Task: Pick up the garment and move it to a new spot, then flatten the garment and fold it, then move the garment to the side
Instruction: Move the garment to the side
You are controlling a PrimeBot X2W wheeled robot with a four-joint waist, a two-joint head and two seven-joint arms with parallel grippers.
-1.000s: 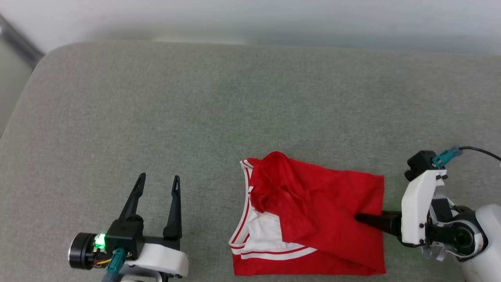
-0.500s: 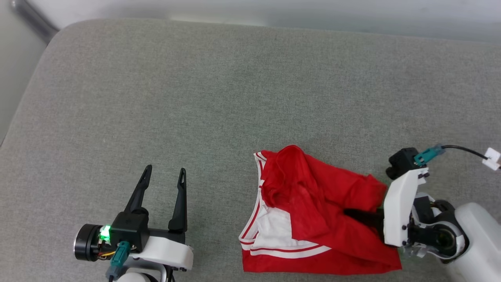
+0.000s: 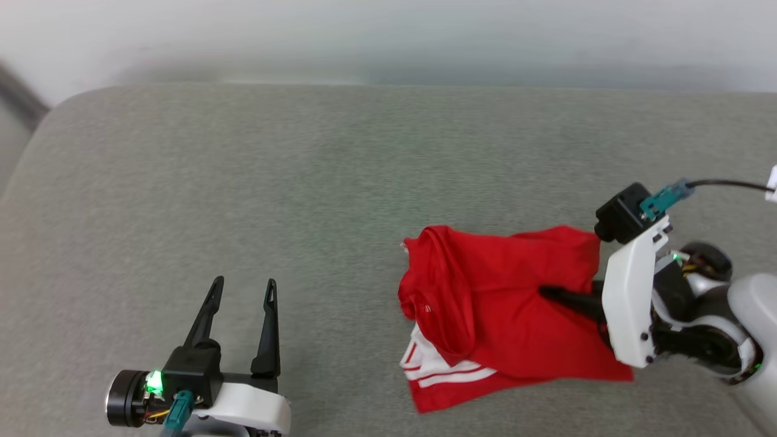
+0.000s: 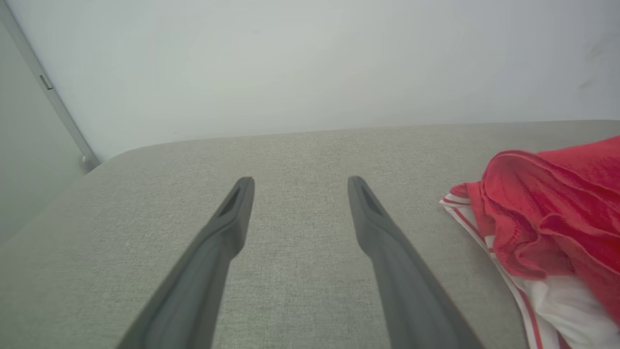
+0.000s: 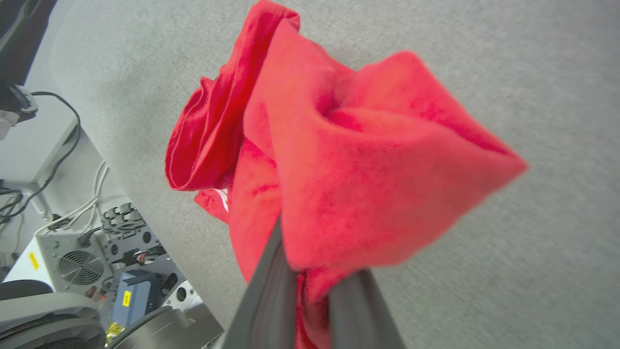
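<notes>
Crumpled red garment (image 3: 504,285), white-trimmed, apparently partly lifted

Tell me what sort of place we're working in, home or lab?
Probably a lab or test room. The grey padded surface sits against a bare white wall, and beside it the right wrist view shows a fan-vented equipment box and loose cables.

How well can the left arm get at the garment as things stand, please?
Likely yes: the left gripper stands open, with bare cushion between it and the garment; the right gripper grips its far side.
</notes>
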